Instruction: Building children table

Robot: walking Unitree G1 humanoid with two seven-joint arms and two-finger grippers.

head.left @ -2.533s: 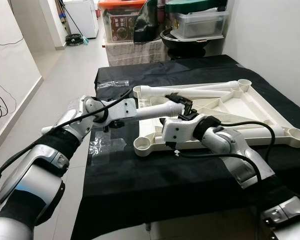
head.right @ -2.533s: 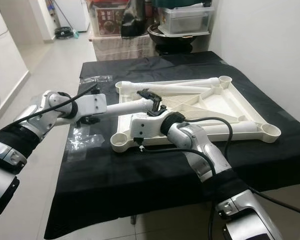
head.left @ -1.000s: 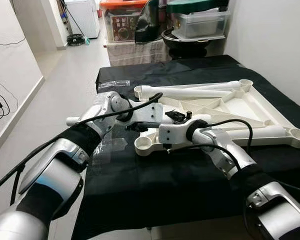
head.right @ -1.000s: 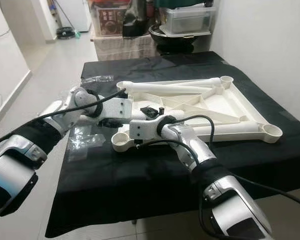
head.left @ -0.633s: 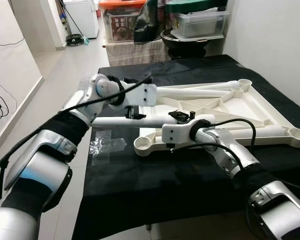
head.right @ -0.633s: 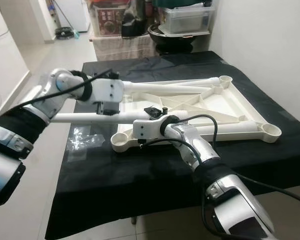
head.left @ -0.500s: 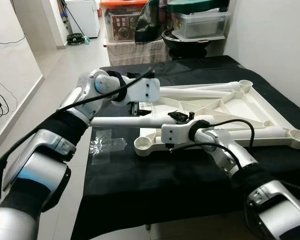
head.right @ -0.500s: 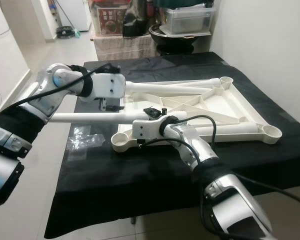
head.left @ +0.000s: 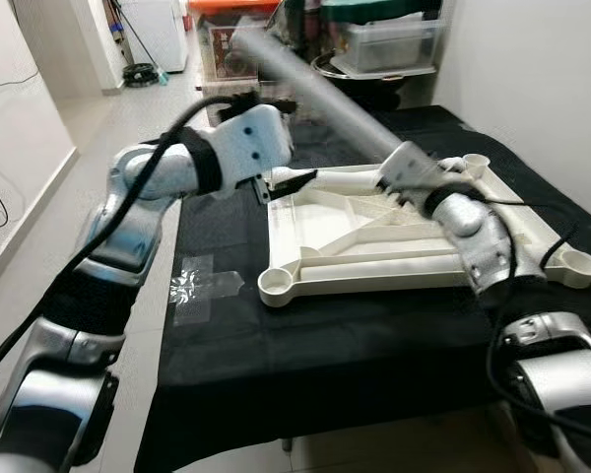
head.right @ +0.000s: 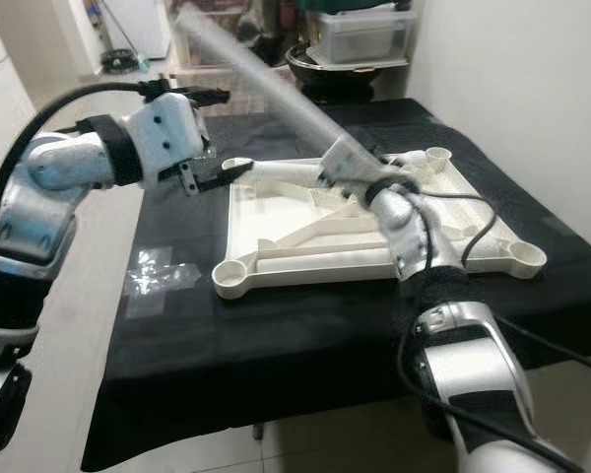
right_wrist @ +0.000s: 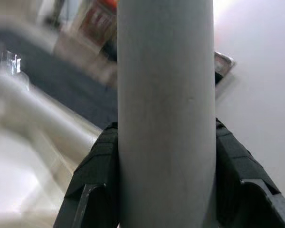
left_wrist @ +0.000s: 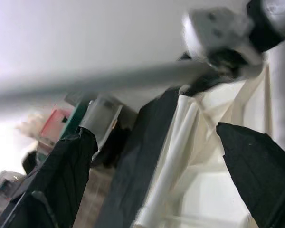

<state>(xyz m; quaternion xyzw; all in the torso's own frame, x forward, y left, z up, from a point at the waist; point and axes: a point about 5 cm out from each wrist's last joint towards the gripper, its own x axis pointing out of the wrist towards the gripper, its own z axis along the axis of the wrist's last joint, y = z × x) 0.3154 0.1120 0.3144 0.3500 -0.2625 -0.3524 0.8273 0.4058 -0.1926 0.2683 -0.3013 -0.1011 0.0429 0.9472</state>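
Observation:
The white tabletop (head.left: 374, 281) lies upside down on the black-covered table (head.left: 305, 365). One white leg (head.left: 350, 180) lies along its far rim. My right gripper (head.left: 406, 169) is over the tabletop's far side, shut on a second leg (head.left: 310, 89). That leg is blurred and slants up and away to the left. In the right wrist view the leg (right_wrist: 165, 95) sits tight between both fingers (right_wrist: 97, 166). My left gripper (head.left: 294, 178) hovers at the tabletop's far left corner, below the raised leg. It is open, and its fingers (left_wrist: 69, 171) stand wide apart with nothing between them.
Clear plastic bags (head.left: 202, 286) lie on the black cloth left of the tabletop. Storage boxes (head.left: 389, 44) and a dark basin stand behind the table. A white wall runs along the right and open tiled floor (head.left: 39, 227) lies on the left.
The leg lay level across the tabletop's near left corner; my right gripper has swung it up over the far side. My left gripper has come off it and moved further away.

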